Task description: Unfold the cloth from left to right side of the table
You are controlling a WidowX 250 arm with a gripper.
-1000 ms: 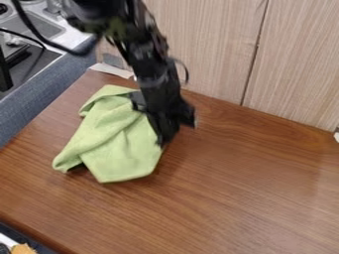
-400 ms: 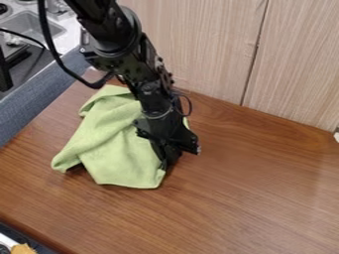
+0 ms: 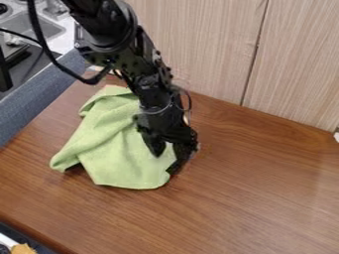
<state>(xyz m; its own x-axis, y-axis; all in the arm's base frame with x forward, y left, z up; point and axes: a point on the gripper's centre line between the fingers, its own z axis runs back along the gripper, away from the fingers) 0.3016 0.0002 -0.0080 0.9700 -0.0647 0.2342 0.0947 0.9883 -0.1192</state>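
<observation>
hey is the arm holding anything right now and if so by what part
Nothing: the gripper stands open over the green cloth, at its edge on picture right.

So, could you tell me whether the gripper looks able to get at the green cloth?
Probably yes: the gripper is at the right-hand edge of the green cloth with its fingers apart, and nothing seems to be in its way.

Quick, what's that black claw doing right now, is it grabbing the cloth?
Gripper: open, its fingers spread at the picture-right edge of the green cloth, not closed on it.
</observation>
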